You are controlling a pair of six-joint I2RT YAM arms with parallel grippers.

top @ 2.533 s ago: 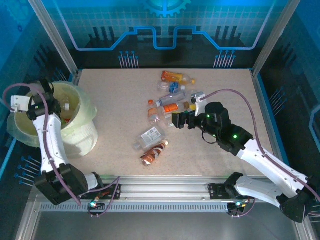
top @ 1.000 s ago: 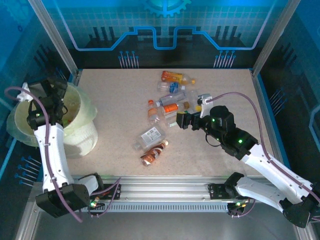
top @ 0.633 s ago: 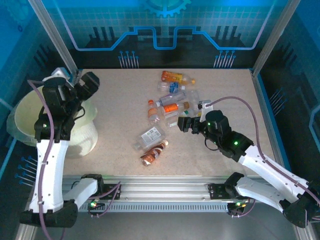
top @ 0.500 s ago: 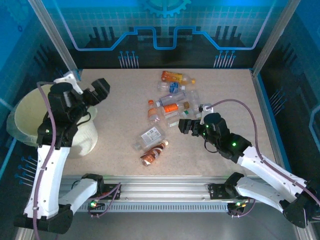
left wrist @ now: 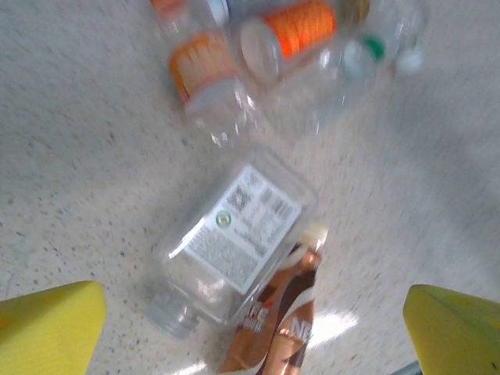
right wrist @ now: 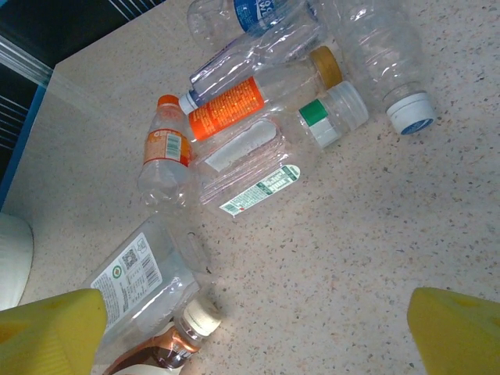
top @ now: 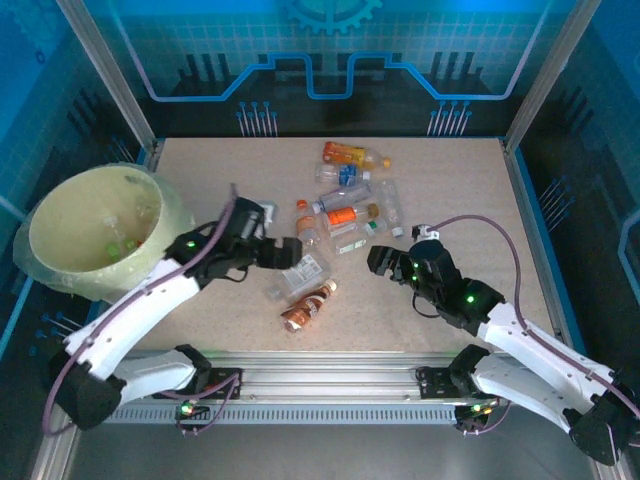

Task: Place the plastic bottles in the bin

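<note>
clear plastic bottles (top: 345, 200) lay scattered on the table (top: 230, 180), well apart from the bin (top: 75, 215), none of them in any grip. the left gripper (top: 285, 251) hung spread wide and empty high over the flat white-labelled bottle (top: 300, 272), among the nearest to the bin, while the right gripper (top: 385, 262), equally wide and empty, hovered farther from the bin. i judged this the reach for a pick: next the left gripper should drop astride that flat bottle, close, and carry it over the bin.

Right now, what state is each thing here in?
Left hand: open, empty.
Right hand: open, empty.
Large round pale yellow plastic bin: upright, bag-lined.
Square clear plastic bottle with white label: lying flat, uncapped.
Brown plastic bottle: lying flat, capped.
Small orange-labelled clear plastic bottle: lying, capped.
</note>
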